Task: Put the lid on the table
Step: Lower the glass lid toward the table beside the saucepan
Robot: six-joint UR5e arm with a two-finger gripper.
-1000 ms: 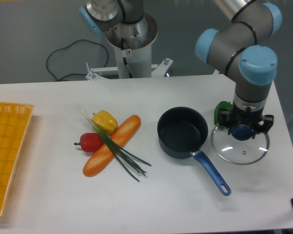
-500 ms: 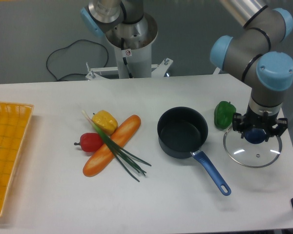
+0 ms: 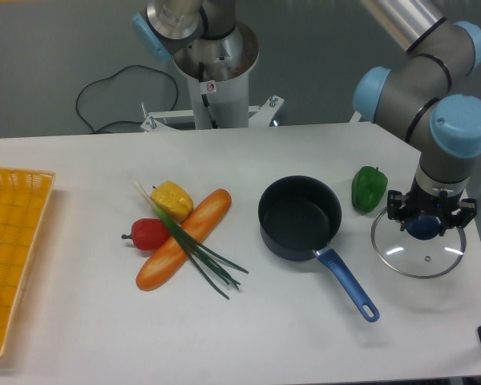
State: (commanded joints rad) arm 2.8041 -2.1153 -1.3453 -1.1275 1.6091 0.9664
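The lid [image 3: 418, 253] is a round clear glass disc with a thin metal rim and a dark blue knob, at the right side of the white table [image 3: 248, 337]. My gripper [image 3: 427, 225] points straight down over its centre and is shut on the knob. The lid is level; whether it touches the tabletop I cannot tell. The dark blue saucepan [image 3: 300, 217] stands uncovered to the lid's left.
A green pepper [image 3: 368, 188] lies just left of the gripper. A baguette [image 3: 183, 239], yellow pepper [image 3: 171, 197], red pepper [image 3: 148, 233] and green onions [image 3: 199, 255] sit centre-left. A yellow woven tray [image 3: 12, 253] is at the far left. The table's right edge is near the lid.
The gripper has carried the lid to the right, from beside the saucepan toward the table's right edge. The last half second brought only a small shift.
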